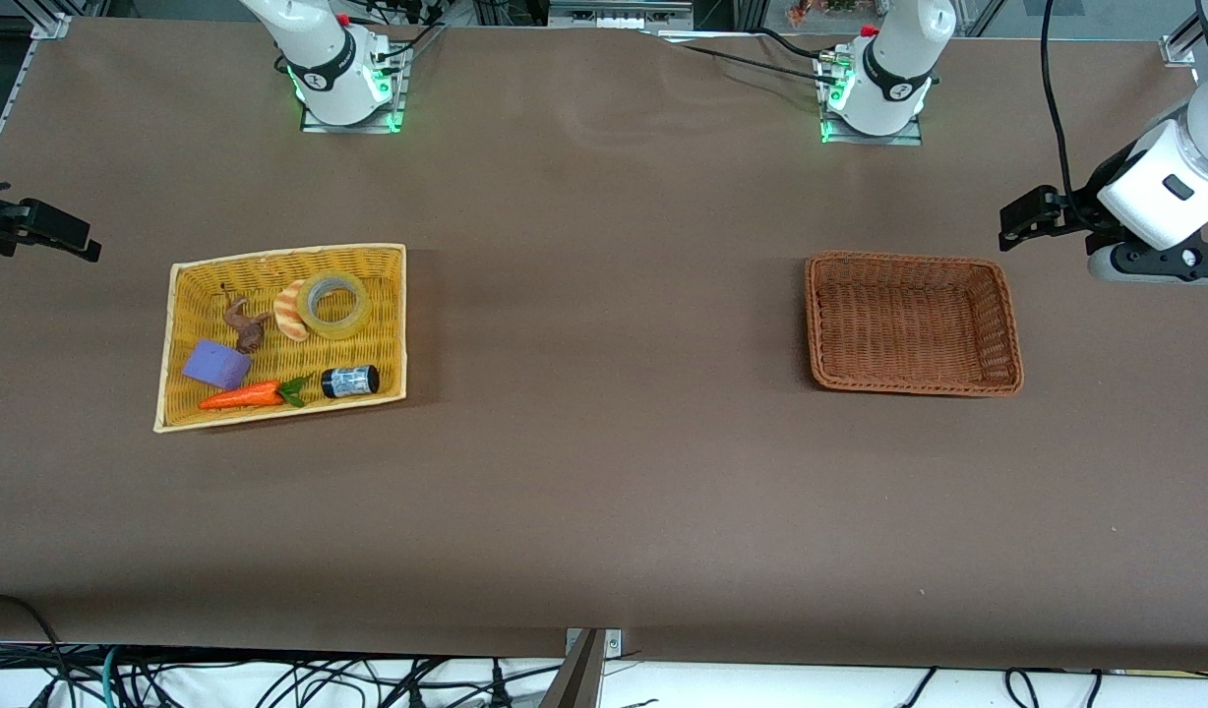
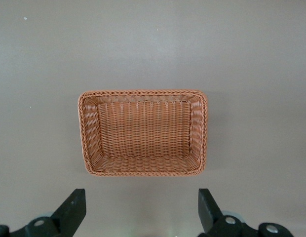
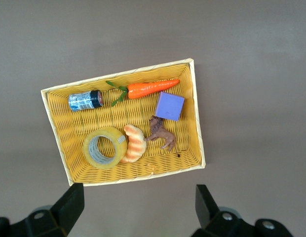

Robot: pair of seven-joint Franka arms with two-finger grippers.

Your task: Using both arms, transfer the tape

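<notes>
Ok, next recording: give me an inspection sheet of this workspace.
Surface: brown table, bare between baskets.
Job's things: tape in yellow basket, touching croissant toy; brown basket holds nothing.
Clutter: carrot, purple block, small can, brown figure.
Claws: left claw open, up over the table by the brown basket; right claw open, by the yellow basket.
Cables: bundles at the bases, more below the table's edge.
Surroundings: metal frame rails and shelving beyond the table's far edge.

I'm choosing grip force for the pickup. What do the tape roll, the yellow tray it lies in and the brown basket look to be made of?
The tape: glossy translucent yellowish plastic film wound on a grey core, probably cardboard. The yellow tray: fine woven fibre, perhaps straw or plastic, matte, with a pale bound rim. The brown basket: thicker woven strands with a braided rim and slight sheen, rattan or plastic imitation. Neither weave's material is certain.
</notes>
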